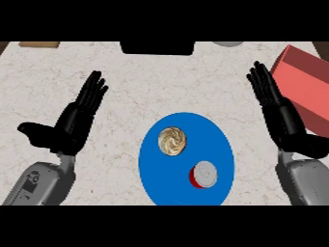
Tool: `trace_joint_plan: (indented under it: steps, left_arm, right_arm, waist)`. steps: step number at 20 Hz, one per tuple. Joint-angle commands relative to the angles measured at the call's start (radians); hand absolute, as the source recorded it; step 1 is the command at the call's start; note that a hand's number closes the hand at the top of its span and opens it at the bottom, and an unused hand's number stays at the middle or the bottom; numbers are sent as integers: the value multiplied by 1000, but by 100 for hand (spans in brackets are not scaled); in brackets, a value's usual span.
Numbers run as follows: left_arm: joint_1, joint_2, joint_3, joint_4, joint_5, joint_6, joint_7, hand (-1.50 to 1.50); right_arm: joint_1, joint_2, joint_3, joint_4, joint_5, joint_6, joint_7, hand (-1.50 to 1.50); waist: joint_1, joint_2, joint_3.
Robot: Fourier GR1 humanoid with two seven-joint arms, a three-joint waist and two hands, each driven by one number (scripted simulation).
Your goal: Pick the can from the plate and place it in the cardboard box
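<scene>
Blue plate [159, 183] low in the centre of the frame, its bottom edge cut off. On it, toward the lower right, the can [203, 175]: upright, seen from above, grey lid with a sliver of red side showing. Up and left of the can, apart from it, a round tan pastry [172, 141] with a swirl pattern; exact kind hard to tell.

Left hand [68, 126] at left of the plate, clear of it, fingers straight and held together pointing toward the top of the frame, thumb stuck out to the left. Holding nothing. Right hand [286, 120] at right, likewise straight-fingered and empty, thumb out to the lower right, fingertips near the red box [316, 91]. Box at the right edge, only partly in frame, interior partly visible.

Along the top edge, partly cut off: a dark block [157, 48] at centre, a brown slab [39, 44] at upper left, a grey round thing [227, 44] right of centre; none identifiable.
</scene>
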Motion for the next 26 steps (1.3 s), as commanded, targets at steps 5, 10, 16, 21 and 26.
trace_joint_plan:
  steps: [5, 10, 16, 21, 26]
  left_arm:
    - [-3, 220, 15, -10, -160, -74, -55, 0]
    - [39, 230, -11, -60, -196, -107, -43, 0]
    - [17, 248, 35, 19, -180, -166, -89, 0]
    - [24, 222, 26, 12, -208, -167, -83, 0]
    - [46, 240, 43, -26, -194, -176, -69, 0]
  right_arm:
    - [-164, -167, -46, -256, -142, 189, 197, -150]
    - [-110, -356, -79, -297, -72, 317, 214, -150]
    - [-70, -415, 2, -298, 178, 388, -105, -150]
    - [-145, -465, 59, -396, 250, 446, 16, -150]
    - [-174, -580, 170, -505, 369, 573, 110, -150]
  waist:
    - [-22, -29, 18]
    - [-22, -15, 20]
    - [-20, -8, 20]
    - [-18, -12, 19]
    - [-14, -16, 18]
